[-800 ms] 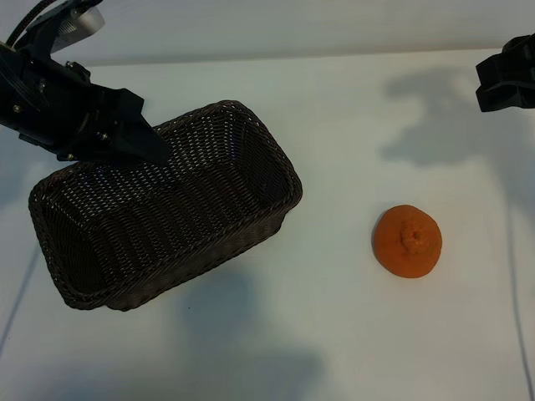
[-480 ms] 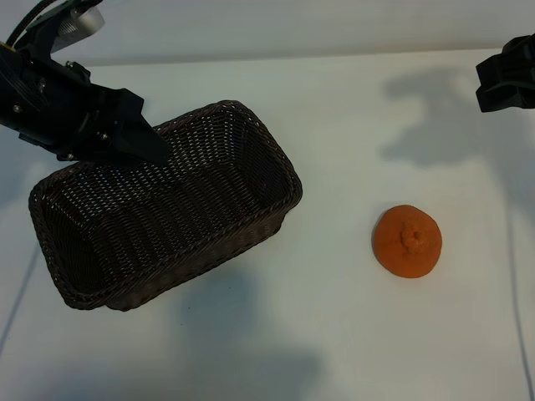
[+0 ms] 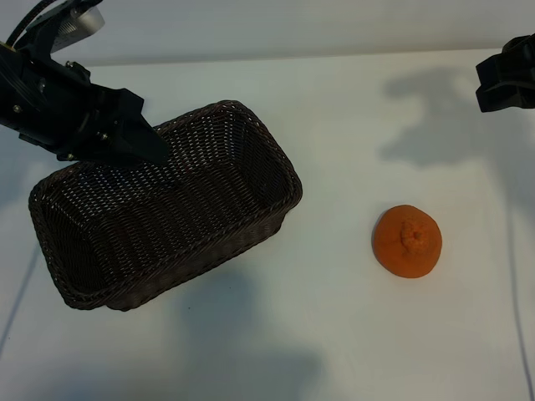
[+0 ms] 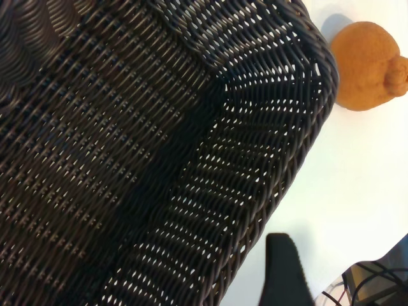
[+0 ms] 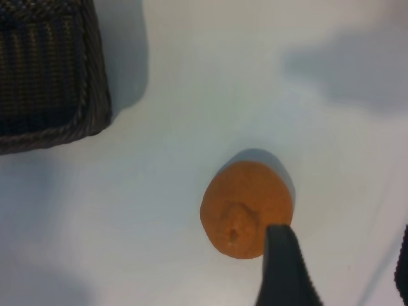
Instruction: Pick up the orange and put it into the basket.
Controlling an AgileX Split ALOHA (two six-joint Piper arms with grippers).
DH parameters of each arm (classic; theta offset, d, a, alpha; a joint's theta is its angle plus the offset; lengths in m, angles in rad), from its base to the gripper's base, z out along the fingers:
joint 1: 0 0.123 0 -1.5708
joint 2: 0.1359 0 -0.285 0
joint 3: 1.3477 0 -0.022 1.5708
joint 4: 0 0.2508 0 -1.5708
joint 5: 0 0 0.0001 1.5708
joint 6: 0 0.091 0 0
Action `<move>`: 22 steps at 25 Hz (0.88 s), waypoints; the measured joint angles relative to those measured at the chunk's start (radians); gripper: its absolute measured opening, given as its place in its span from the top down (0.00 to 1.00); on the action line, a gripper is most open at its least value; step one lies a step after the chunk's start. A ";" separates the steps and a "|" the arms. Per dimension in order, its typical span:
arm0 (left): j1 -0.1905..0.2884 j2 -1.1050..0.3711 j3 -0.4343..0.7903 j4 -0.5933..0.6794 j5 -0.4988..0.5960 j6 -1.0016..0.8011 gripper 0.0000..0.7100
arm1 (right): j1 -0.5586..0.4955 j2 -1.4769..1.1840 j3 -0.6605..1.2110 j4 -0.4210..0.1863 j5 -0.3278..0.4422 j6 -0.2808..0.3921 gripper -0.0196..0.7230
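Note:
The orange (image 3: 407,241) lies on the white table at the right, stem dimple up; it also shows in both wrist views (image 4: 363,64) (image 5: 245,204). The dark brown wicker basket (image 3: 288,180) stands at the left and holds nothing. My left gripper (image 3: 138,134) hovers at the basket's far long rim (image 4: 315,83). Its one visible finger (image 4: 284,271) stands outside the rim with table showing between, and it grips nothing. My right gripper (image 3: 506,75) hangs high at the far right, open (image 5: 344,274). One of its fingers (image 5: 284,268) overlaps the orange's edge in the right wrist view.
White tabletop lies between the basket and the orange and in front of both. The arms cast shadows on the table behind the orange and in front of the basket. A corner of the basket (image 5: 51,76) shows in the right wrist view.

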 joint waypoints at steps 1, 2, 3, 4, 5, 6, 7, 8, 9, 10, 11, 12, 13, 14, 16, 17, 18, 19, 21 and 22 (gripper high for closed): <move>0.000 0.000 0.000 0.000 0.000 0.000 0.31 | 0.000 0.000 0.000 0.000 0.000 0.000 0.41; 0.000 0.000 0.000 0.000 0.000 0.000 0.31 | 0.000 0.000 0.000 0.001 0.000 0.000 0.41; 0.000 0.000 0.000 0.000 -0.001 0.000 0.31 | 0.000 0.000 0.000 0.001 0.000 0.000 0.41; 0.000 0.000 0.000 0.000 -0.001 0.000 0.31 | 0.000 0.000 0.000 0.001 0.000 0.000 0.41; 0.000 0.000 0.000 0.000 -0.004 0.000 0.31 | 0.000 0.000 0.000 0.001 0.000 0.000 0.41; 0.000 0.000 0.000 0.000 -0.007 0.000 0.31 | 0.000 0.000 0.000 0.001 0.000 0.000 0.41; 0.000 0.000 0.000 0.000 -0.015 0.000 0.31 | 0.000 0.000 0.000 0.002 0.000 0.000 0.41; 0.000 0.000 0.000 0.000 -0.029 0.000 0.31 | 0.000 0.000 0.000 0.002 0.000 0.000 0.41; 0.000 0.000 0.000 -0.001 -0.040 0.000 0.31 | 0.000 0.000 0.000 0.002 0.000 0.000 0.41; 0.000 0.000 0.000 -0.001 -0.046 0.000 0.31 | 0.000 0.000 0.000 0.002 0.000 0.000 0.41; 0.000 0.000 0.000 -0.001 -0.049 0.000 0.31 | 0.000 0.000 0.000 0.002 0.000 0.000 0.41; 0.000 0.000 0.000 -0.001 -0.050 -0.001 0.31 | 0.000 0.000 0.000 0.002 0.000 0.000 0.41; 0.000 0.000 0.000 -0.001 -0.050 -0.008 0.31 | 0.000 0.000 0.000 0.002 0.000 0.000 0.41; 0.000 0.000 0.000 -0.001 -0.050 -0.023 0.31 | 0.000 0.000 0.000 0.002 0.000 0.000 0.41; 0.000 -0.004 0.000 -0.001 -0.053 -0.063 0.31 | 0.000 0.000 0.000 0.002 0.000 0.000 0.41; 0.000 -0.009 0.000 0.000 -0.057 -0.086 0.31 | 0.000 0.000 0.000 0.002 0.000 0.000 0.41; 0.003 -0.020 0.000 0.002 -0.060 -0.107 0.31 | 0.000 0.000 0.000 0.002 0.000 0.000 0.41; 0.012 -0.035 0.000 0.007 -0.058 -0.125 0.31 | 0.000 0.000 0.000 0.002 0.000 0.000 0.41; 0.044 -0.073 0.000 0.034 -0.051 -0.177 0.31 | 0.000 0.000 0.000 0.002 0.000 0.000 0.41; 0.061 -0.097 0.000 0.059 -0.041 -0.206 0.31 | 0.000 0.000 0.000 0.002 0.000 0.000 0.41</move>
